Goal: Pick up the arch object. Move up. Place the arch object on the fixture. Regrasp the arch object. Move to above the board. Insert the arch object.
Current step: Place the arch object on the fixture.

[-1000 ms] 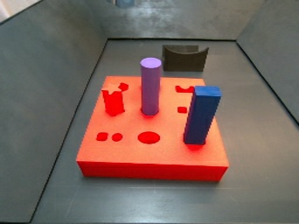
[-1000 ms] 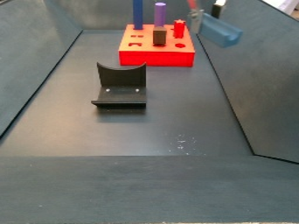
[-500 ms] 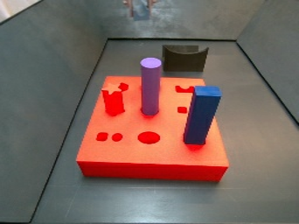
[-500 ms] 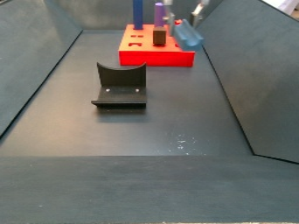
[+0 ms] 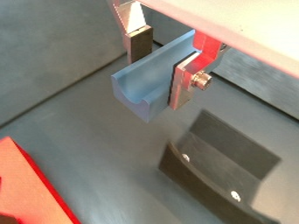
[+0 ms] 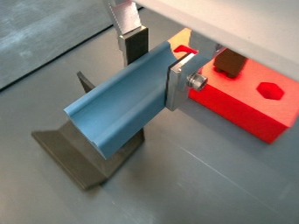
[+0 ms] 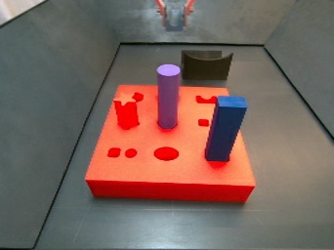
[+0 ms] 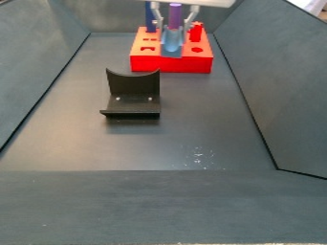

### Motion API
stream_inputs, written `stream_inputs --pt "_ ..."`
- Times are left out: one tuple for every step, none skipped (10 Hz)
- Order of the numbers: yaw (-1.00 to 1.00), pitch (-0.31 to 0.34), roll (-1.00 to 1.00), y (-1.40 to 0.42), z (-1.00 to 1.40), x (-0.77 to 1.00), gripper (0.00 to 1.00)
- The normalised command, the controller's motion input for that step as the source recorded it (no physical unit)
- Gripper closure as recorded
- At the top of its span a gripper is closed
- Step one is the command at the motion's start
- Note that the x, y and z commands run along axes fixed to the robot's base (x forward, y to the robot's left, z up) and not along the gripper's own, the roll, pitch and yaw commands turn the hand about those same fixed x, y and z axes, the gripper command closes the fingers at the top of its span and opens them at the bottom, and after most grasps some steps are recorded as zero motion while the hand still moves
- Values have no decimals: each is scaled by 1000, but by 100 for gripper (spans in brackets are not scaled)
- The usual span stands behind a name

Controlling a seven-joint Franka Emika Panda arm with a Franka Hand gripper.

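My gripper [image 5: 160, 70] is shut on the arch object [image 5: 149, 80], a dull blue-grey block with a curved dip along one side, and holds it in the air. Both wrist views show it clamped between the silver fingers [image 6: 177, 86], with the arch object [image 6: 114, 112] sticking out well past them. The dark fixture [image 5: 228, 162] stands on the floor below and to one side. In a side view the gripper [image 8: 170, 17] hangs in front of the red board [image 8: 174, 61], beyond the fixture [image 8: 130, 93]. From the opposite side the gripper [image 7: 175, 12] shows only at the top edge, above the fixture [image 7: 206, 64].
On the board [image 7: 170, 168] stand a purple cylinder [image 7: 169, 96], a tall royal-blue block [image 7: 226, 127] and a small red upright piece [image 7: 127, 113]. Sloping grey walls enclose the floor on all sides.
The gripper has carried the arch object sideways from beside one wall to the middle of the pen, over the stretch by the fixture and board. The pieces on the board have not moved.
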Motion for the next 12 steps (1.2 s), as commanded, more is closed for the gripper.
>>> stream_inputs --pt "-102 58 82 -102 -117 1000 100" --pt "-81 65 77 -95 -110 1000 100" --pt "-56 79 76 -81 -96 1000 100" --pt "158 86 -1000 558 662 937 100" --pt "148 98 -1000 532 634 807 100" --pt "124 113 -1000 400 465 660 100" --pt "111 123 -1000 232 263 517 100" --pt "95 129 -1000 111 62 383 100" --pt "79 144 -1000 89 38 307 100" --pt "67 160 -1000 76 43 253 100" --pt "41 182 -1000 62 14 158 100" --pt "11 195 -1000 52 -6 80 100"
